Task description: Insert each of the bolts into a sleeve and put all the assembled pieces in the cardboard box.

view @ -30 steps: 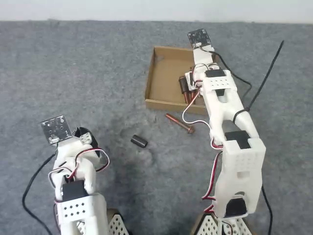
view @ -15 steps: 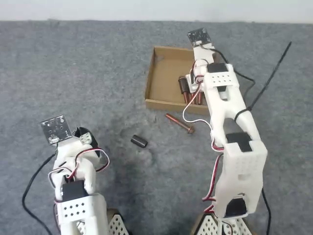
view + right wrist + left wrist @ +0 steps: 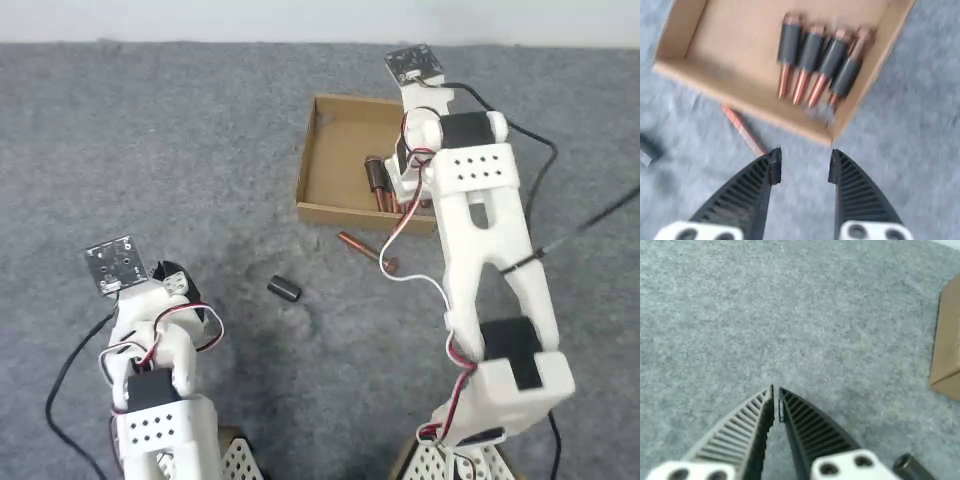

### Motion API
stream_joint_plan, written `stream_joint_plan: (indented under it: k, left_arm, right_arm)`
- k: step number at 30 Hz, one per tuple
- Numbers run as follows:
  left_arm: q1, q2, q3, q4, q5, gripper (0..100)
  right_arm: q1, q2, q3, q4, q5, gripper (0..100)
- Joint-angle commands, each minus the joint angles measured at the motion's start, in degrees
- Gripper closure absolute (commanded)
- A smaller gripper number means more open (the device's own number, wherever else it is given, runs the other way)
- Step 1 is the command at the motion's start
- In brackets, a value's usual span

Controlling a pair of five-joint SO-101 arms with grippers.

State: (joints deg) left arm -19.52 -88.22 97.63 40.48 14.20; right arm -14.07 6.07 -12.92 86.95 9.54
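Note:
The cardboard box (image 3: 730, 45) holds several assembled bolt-and-sleeve pieces (image 3: 817, 55) lying side by side against one wall. My right gripper (image 3: 804, 162) hangs open and empty above the carpet just outside the box's near wall. A loose copper bolt (image 3: 365, 250) lies on the carpet in front of the box (image 3: 340, 150), and the same bolt (image 3: 742, 132) sits close to one right finger. A loose black sleeve (image 3: 284, 290) lies further left; this sleeve (image 3: 910, 467) shows beside my left gripper (image 3: 775, 390), which is shut and empty over bare carpet.
Grey carpet (image 3: 150, 150) covers the whole table. A corner of the box (image 3: 947, 350) shows in the left wrist view. The right arm (image 3: 480, 230) stretches over the box's right side, with cables trailing to the right.
The right arm has lifted and drawn back from inside the box toward its near edge. The left arm, loose bolt and loose sleeve have stayed put.

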Motion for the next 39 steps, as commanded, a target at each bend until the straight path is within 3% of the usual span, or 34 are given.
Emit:
stream_joint_plan:
  k: [1, 5, 10, 19, 24, 32, 39]
  left_arm:
    - [-0.6, -0.7, -0.7, 2.6, -4.0, 99]
    - [-3.1, -0.8, -0.9, 2.6, -4.2, 99]
    - [-9.8, -0.8, -2.2, 2.6, -6.6, 99]
    - [-10.5, -0.8, -0.7, 7.5, -12.0, 99]
    - [-10.5, -0.7, -0.7, 7.8, -13.0, 99]
    - [-10.6, -0.7, -0.7, 7.6, -13.0, 99]
    - [-10.5, -0.5, -0.7, 7.8, -13.1, 99]
  right_arm:
    - [-2.2, -7.0, -2.8, 6.5, -0.7, 86.5]
    - [-5.7, -10.9, 1.3, 10.9, -0.8, 86.5]
    - [-8.7, -17.6, 7.2, 12.9, -6.2, 86.5]
    - [-20.2, -30.7, 22.9, 10.7, -6.3, 86.5]
    - [-27.7, -33.0, 34.6, -0.2, -6.2, 86.5]
    - [-31.0, -33.0, 47.8, -21.1, -6.2, 86.5]
    - [-37.5, -32.9, 50.1, -34.0, -6.0, 86.5]
